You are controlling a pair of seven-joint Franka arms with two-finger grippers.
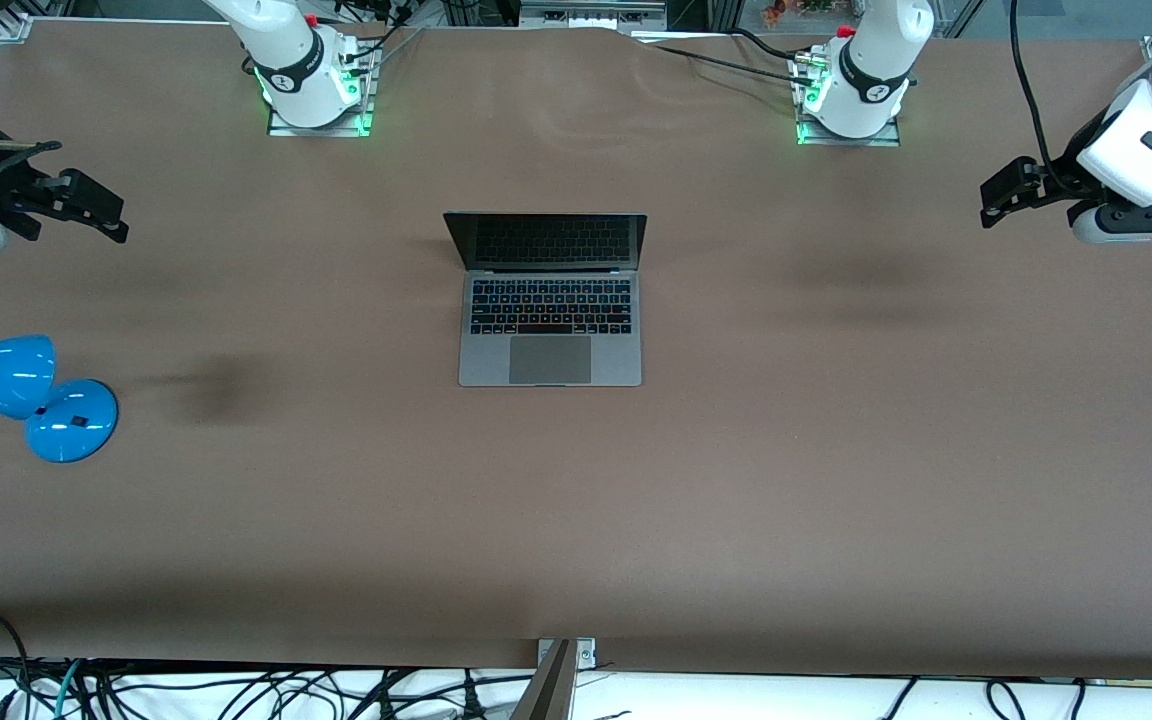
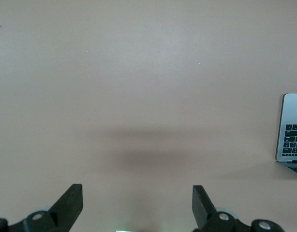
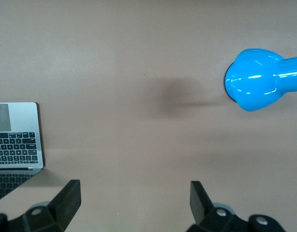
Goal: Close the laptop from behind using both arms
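we have the brown desk [image 1: 836, 480] spread wide beneath us, bare over most of its surface; our two white arms rise from green-lit bases along its robot edge, each bent outward to its own end of the desk, well apart from the work; the laptop [image 1: 550, 300] sits on the desk roughly midway between the two bases, nearer the front camera than they are, lid up and tilted back toward the bases, dark screen and keyboard facing the front camera; the blue desk lamp [image 1: 26, 395] stands at the right arm's end, nearer the front camera than the laptop and well clear of it; the left tool [image 1: 1008, 195] hangs over bare desk at the left arm's end, fingers spread wide and holding nothing; the right tool [image 1: 86, 205] hangs over the desk at the right arm's end, likewise wide and empty; nothing of the closing looks begun; to do this step well, we judge both tools should travel inward together and arrive on the bases' side of the lid, one near each upper corner; even contact should keep the lid from twisting, and a slow, matched push toward the keyboard should keep the base from sliding.
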